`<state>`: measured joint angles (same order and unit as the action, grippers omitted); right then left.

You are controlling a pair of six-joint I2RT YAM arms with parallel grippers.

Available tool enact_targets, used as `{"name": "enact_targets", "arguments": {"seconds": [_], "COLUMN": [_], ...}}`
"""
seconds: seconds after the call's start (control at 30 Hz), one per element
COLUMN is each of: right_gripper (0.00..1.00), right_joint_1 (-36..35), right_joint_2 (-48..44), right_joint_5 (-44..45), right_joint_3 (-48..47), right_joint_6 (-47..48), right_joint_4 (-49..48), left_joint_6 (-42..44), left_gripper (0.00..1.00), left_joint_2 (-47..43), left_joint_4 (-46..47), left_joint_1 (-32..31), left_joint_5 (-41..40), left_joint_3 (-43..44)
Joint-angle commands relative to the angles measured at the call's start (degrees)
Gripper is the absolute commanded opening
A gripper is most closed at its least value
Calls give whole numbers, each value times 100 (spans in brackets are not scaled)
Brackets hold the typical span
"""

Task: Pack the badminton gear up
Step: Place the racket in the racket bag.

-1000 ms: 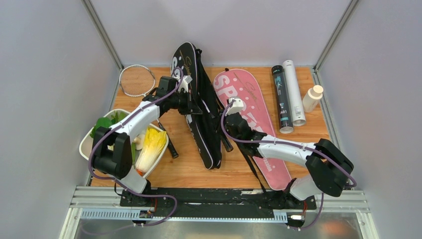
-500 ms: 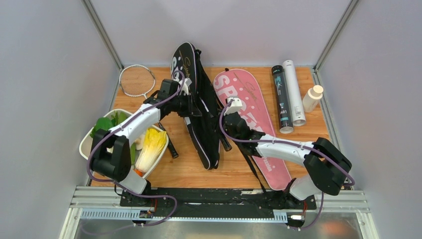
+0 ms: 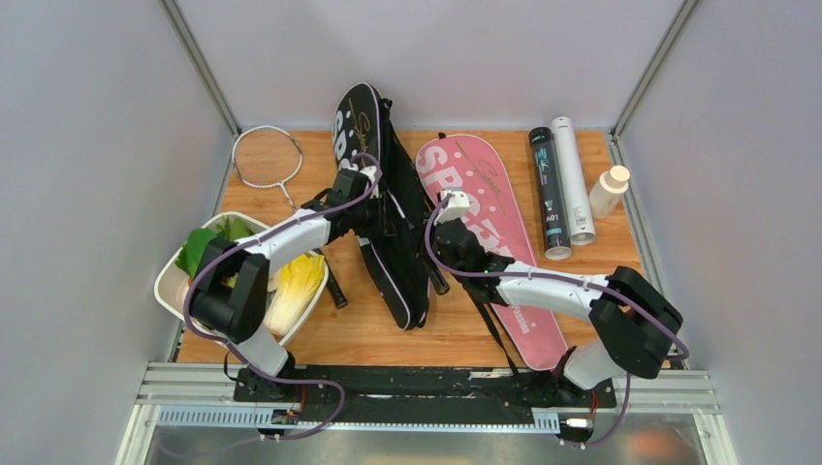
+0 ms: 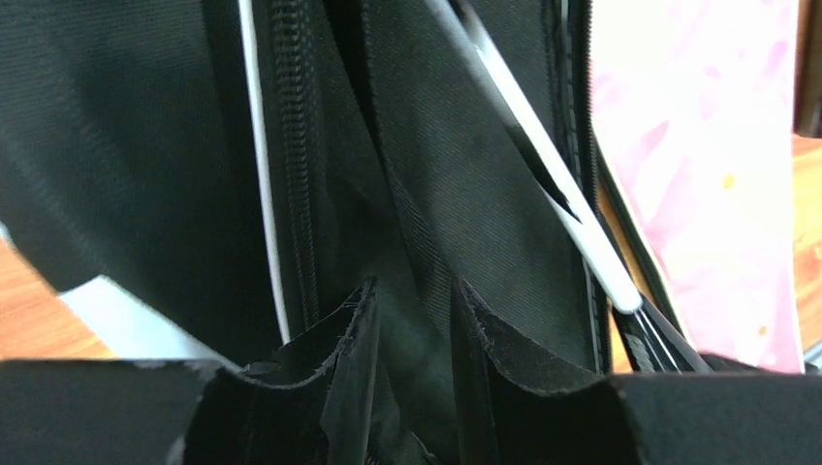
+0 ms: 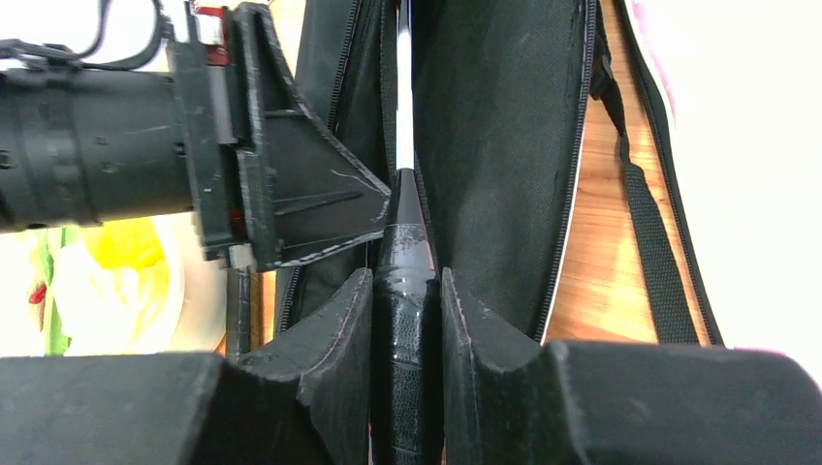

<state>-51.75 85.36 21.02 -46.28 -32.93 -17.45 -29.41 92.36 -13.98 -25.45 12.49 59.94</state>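
Evidently the step in hand is sliding a racket point(image 5: 405, 232) into the black bag point(image 3: 388, 242), which stands on edge in the middle of the top view with its zip undone. The right gripper point(image 5: 405, 283) is clamped on the racket's black handle at the bottom centre of its own view, and the white shaft runs up into the bag's mouth. The left gripper point(image 4: 412, 291), at the bag's flap toward the left, has its fingers parted. Dark fabric lies behind the gap and, as far as I can see, is not nipped. I judge the racket to be part way in. The next move calls for a straight push along the bag's length, with the mouth held wide so the head does not snag the zip. Not yet packed are the other racket point(image 3: 267, 155) at upper left, the pink bag point(image 3: 480, 189) right of centre and the two tubes point(image 3: 550, 199) at upper right.
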Motion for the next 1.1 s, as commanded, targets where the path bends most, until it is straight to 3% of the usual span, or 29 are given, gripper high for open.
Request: {"name": "enact_targets", "arguments": {"seconds": [0.0, 0.33, 0.37, 0.47, 0.53, 0.8, 0.93, 1.07], "right_gripper": [0, 0, 0, 0, 0, 0, 0, 0], "right_joint_1": [-45, -114, -127, -136, -126, 22, -7, -117], "right_joint_2": [95, 183, 183, 188, 202, 574, 1170, 1507], "right_joint_5": [285, 241, 243, 329, 472, 733, 703, 941], "right_joint_3": [-267, -207, -206, -187, -230, -783, -1337, -1640], "right_joint_6": [-21, -99, -96, -92, -36, -29, -298, -599], "right_joint_4": [-271, -362, -364, -351, -294, -319, -174, -126], "left_joint_6": [-153, -849, -888, -969, -955, -69, -254, -464], "left_gripper": [40, 37, 34, 9, 1, 0, 0, 0], "left_joint_2": [295, 671, 670, 589, 400, -738, -1377, -1915], "left_joint_4": [460, 1590, 1683, 1708, 1295, -885, -458, -398], "left_joint_1": [-61, -116, -121, -123, -125, -71, 139, 271], "left_joint_5": [-307, 48, 88, 170, 156, 969, 1787, 1801], "left_joint_3": [-180, -381, -440, -462, -365, 162, -415, -570]}}
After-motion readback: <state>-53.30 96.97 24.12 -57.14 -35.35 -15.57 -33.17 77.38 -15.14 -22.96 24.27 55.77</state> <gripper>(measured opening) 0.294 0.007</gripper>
